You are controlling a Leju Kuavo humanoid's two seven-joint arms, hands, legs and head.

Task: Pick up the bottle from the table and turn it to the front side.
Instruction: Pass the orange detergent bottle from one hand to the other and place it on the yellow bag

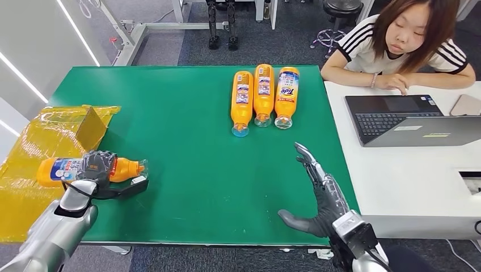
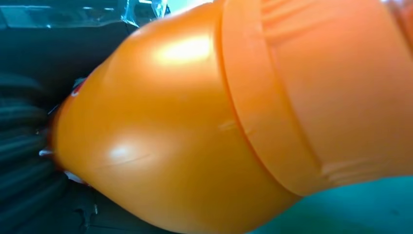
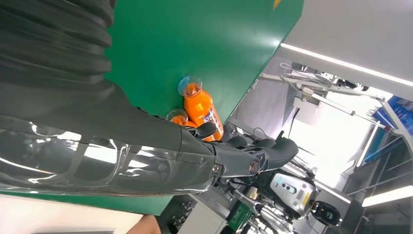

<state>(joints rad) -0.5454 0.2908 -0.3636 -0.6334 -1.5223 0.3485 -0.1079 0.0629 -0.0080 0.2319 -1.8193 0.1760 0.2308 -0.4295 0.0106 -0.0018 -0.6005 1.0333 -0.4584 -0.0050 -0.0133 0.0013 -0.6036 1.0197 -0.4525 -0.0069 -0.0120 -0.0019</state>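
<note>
Green table (image 1: 187, 170), white desk (image 1: 408, 187), grey floor (image 1: 170, 51)

Left arm (image 1: 57, 229): silver, smooth rounded shell, with a black cable looped at the wrist.
Left hand (image 1: 96, 165): dark grey, ribbed cover.
Right hand (image 1: 320, 195): dark grey palm and thick thumb; fingers (image 1: 309, 158) were slim, silver-grey and segmented.
Right wrist (image 1: 354, 229): black block with a white panel.
Right thumb (image 3: 122, 161): matte dark grey.
</note>
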